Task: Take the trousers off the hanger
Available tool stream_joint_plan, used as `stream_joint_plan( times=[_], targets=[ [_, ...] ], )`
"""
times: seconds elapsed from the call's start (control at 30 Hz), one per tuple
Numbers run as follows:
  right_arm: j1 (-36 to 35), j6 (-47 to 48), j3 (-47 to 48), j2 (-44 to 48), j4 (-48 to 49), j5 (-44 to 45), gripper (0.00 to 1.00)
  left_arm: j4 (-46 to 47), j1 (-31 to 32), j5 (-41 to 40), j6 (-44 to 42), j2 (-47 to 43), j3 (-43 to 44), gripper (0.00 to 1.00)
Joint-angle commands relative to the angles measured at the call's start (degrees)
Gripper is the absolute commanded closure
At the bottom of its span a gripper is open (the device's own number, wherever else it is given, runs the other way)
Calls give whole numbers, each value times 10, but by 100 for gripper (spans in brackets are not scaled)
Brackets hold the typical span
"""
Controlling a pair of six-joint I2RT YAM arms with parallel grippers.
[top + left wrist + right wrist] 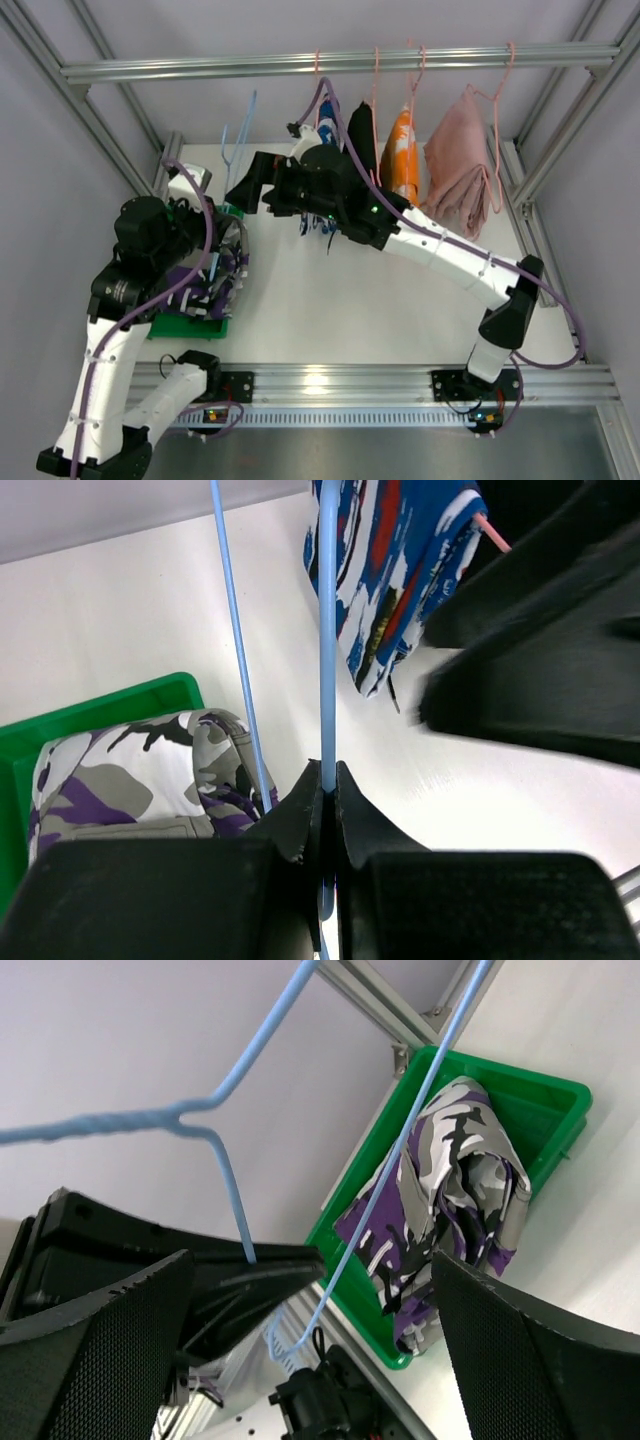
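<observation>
Left hand (328, 780) pinched tight on the hanger (328, 630) wire, axis 6-to-12 in its wrist view. Right hand (312, 1260) spread wide, empty. Trousers (130, 770) bunched in green bin (150, 695) at 9 o'clock of left hand; I'd pull hanger toward 12.

Bunched trousers (455, 1190) in green bin (540, 1095), hanger (120, 1121) near

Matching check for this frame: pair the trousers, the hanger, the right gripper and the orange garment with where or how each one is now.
1. trousers
2. hanger
3. right gripper
4. orange garment

A. hanging from the rail
B. jaws wide open
C. lying in the green bin
D. wire pinched in the shut jaws of the left gripper

Pairs: 1-C, 2-D, 3-B, 4-A
</observation>
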State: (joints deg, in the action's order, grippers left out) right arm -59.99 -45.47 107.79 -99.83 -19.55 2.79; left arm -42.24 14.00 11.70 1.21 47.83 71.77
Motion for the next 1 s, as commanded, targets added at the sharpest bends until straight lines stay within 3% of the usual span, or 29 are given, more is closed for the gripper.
stream_joint_plan(
  times=[0.0, 0.27, 0.47, 0.63, 0.97],
  targets=[
    [-8, 13, -17, 72, 7, 5, 0, -2, -15, 4, 44, -10, 20, 100],
    [-9, 99, -83, 170, 74, -94, 1, 15, -33, 83, 117, 78, 112, 100],
    [-8, 206, -148, 270, 125, -80, 1, 44, -31, 107, 150, 190, 220, 100],
    [28, 238, -153, 307, 88, -9, 0, 72, -4, 56, 138, 268, 274, 100],
    [153, 203, -232, 394, 59, -23, 1, 77, 28, -14, 152, 392, 354, 100]
  ],
)
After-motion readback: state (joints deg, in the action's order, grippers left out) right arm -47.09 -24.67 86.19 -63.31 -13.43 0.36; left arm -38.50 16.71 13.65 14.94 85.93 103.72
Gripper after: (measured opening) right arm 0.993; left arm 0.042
